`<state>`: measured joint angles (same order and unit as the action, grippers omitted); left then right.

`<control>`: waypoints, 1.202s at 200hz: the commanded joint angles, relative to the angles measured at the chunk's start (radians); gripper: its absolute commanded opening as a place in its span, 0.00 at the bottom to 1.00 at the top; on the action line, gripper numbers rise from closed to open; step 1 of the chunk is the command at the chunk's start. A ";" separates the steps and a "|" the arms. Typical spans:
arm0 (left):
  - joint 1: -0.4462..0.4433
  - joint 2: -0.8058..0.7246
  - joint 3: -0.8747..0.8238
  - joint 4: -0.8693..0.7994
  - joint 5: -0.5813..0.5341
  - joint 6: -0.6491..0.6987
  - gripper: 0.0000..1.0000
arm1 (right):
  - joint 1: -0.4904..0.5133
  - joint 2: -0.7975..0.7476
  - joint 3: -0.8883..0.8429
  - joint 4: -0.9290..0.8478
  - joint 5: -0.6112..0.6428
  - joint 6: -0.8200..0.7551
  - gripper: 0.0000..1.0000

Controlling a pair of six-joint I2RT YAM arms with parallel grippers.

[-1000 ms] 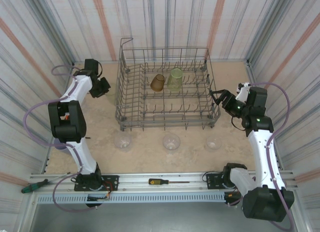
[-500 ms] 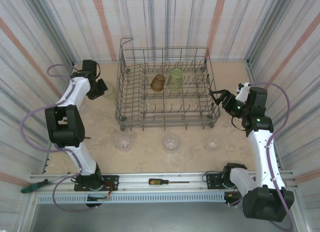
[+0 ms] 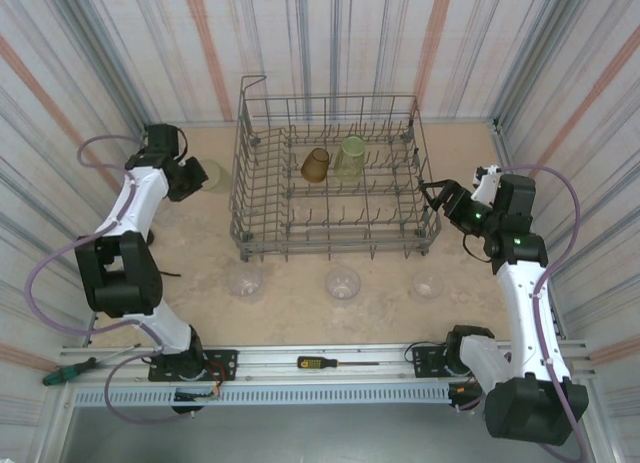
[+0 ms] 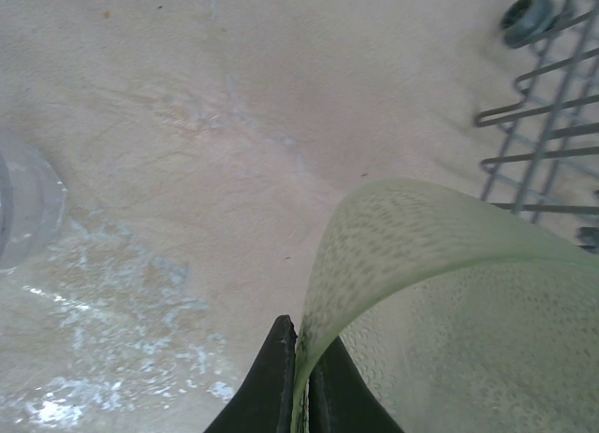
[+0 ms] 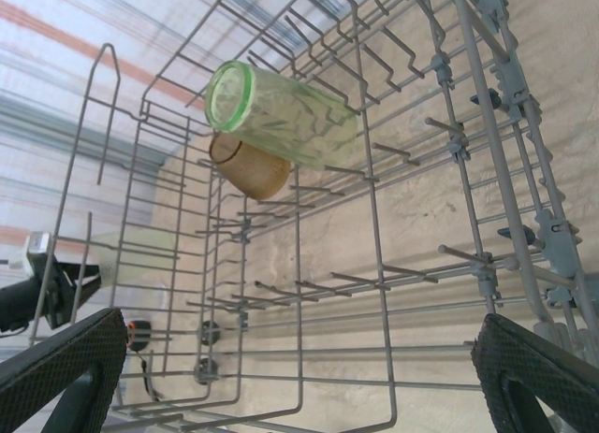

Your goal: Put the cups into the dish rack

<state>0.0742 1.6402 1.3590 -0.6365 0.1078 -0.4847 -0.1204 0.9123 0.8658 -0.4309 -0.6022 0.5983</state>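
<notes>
Your left tool [image 4: 301, 377] has just finished closing. Its fingers now pinch the rim of the yellowish cup [image 4: 449, 330], with the wall caught between them. Over the same second the arm drew back toward the table's [image 3: 300, 308] left edge, taking the cup away from the rack's [image 3: 240, 183] left wall. It sits near the far-left corner, and I can't say for sure that it is off the table.

Your right tool [image 3: 436, 195] has not moved. It is spread wide and empty at the rack's right wall.

So the grasp looks made, and carrying the cup over the wall comes next. The amber cup [image 3: 316, 164] and green cup [image 3: 350, 155] already lie in the rack's far half. Three clear cups [image 3: 343, 281] wait between the rack and the near edge.
</notes>
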 commanded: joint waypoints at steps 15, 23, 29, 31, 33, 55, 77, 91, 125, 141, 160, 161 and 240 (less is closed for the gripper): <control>0.013 -0.071 -0.015 0.097 0.168 -0.049 0.00 | -0.006 -0.011 -0.004 0.010 -0.033 0.037 0.99; 0.014 -0.079 -0.020 0.111 0.190 -0.053 0.00 | -0.005 -0.010 -0.006 0.014 -0.035 0.040 0.99; 0.016 -0.086 -0.020 0.117 0.204 -0.059 0.00 | -0.006 -0.011 -0.007 0.016 -0.035 0.041 0.99; 0.016 -0.088 -0.021 0.119 0.208 -0.060 0.00 | -0.006 -0.011 -0.008 0.016 -0.034 0.041 0.99; 0.018 -0.090 -0.022 0.122 0.212 -0.061 0.00 | -0.006 -0.010 -0.007 0.015 -0.034 0.041 0.99; 0.027 -0.114 -0.028 0.146 0.246 -0.072 0.00 | -0.005 -0.011 -0.007 0.020 -0.037 0.049 0.99; 0.040 -0.135 -0.038 0.174 0.277 -0.083 0.00 | -0.001 -0.011 -0.008 0.027 -0.036 0.060 0.99; 0.051 -0.145 -0.050 0.206 0.306 -0.100 0.00 | 0.003 -0.009 -0.012 0.037 -0.033 0.068 0.99; 0.068 -0.159 -0.068 0.263 0.356 -0.142 0.00 | 0.031 0.004 -0.012 0.058 -0.025 0.092 0.99; 0.069 -0.162 -0.060 0.273 0.373 -0.149 0.00 | 0.053 0.011 -0.005 0.059 -0.005 0.092 0.99; 0.071 -0.160 -0.043 0.290 0.421 -0.138 0.00 | 0.071 0.016 -0.004 0.080 0.004 0.111 0.99; 0.071 -0.159 -0.041 0.289 0.425 -0.136 0.00 | 0.073 0.017 -0.004 0.081 0.003 0.112 0.99; 0.155 -0.195 -0.020 0.311 0.497 -0.153 0.00 | 0.152 0.072 0.016 0.161 0.036 0.166 0.99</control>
<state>0.2031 1.5002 1.3258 -0.3882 0.5407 -0.6113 0.0029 0.9695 0.8654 -0.2970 -0.5949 0.7341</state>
